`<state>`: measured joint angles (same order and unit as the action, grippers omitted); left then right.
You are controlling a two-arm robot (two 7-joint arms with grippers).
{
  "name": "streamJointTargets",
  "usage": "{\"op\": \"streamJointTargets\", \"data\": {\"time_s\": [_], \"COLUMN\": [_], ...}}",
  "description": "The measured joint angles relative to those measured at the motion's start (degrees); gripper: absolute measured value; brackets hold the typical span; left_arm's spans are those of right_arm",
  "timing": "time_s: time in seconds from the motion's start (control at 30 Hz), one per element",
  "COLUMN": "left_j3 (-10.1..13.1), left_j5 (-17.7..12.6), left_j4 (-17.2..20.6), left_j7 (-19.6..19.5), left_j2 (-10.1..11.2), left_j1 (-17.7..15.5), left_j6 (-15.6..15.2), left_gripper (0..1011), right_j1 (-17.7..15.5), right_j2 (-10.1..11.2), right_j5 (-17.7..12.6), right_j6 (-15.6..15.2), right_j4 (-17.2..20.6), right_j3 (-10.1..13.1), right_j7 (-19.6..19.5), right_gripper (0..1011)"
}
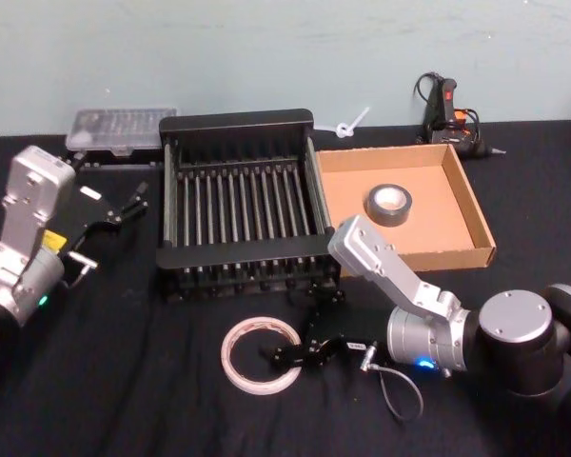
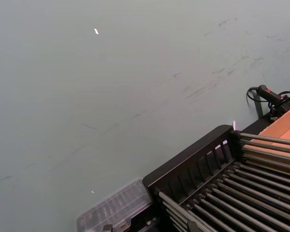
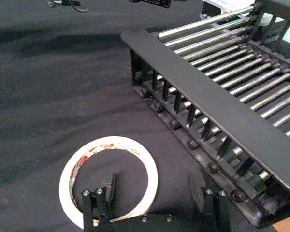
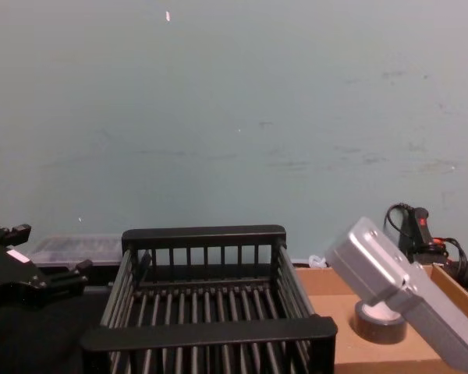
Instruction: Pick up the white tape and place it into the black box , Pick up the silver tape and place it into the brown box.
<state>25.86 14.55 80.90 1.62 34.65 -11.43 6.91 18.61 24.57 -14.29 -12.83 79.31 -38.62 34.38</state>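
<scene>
My right jaws [image 3: 154, 191] are spread wide and hold nothing; one finger sits over the rim of the white tape [image 3: 109, 180], which lies flat on the counter [image 3: 43, 96], the black box [image 3: 222, 111] just beyond. My left jaws [image 1: 124, 211] hang open, parked beside the box. The silver tape [image 1: 388, 204] rests in the brown box [image 1: 466, 214].

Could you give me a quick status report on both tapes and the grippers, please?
Right gripper open, low beside white tape on the cloth. Left gripper open, parked left of empty black box. Silver tape lies in brown box.
</scene>
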Motion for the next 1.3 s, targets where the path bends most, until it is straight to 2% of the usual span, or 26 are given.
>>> {"op": "streamJointTargets", "data": {"time_s": [1.3], "left_j3": [0.00], "left_j5": [0.00], "left_j4": [0.00], "left_j7": [0.00], "left_j2": [0.00], "left_j1": [0.00], "left_j6": [0.00], "left_gripper": [1002], "right_j1": [-0.08], "right_j2": [-0.30], "right_j5": [1.37], "right_j6": [-0.83], "right_j4": [-0.12], "right_j3": [-0.24], "right_j7": [-0.47], "right_gripper": [993]}}
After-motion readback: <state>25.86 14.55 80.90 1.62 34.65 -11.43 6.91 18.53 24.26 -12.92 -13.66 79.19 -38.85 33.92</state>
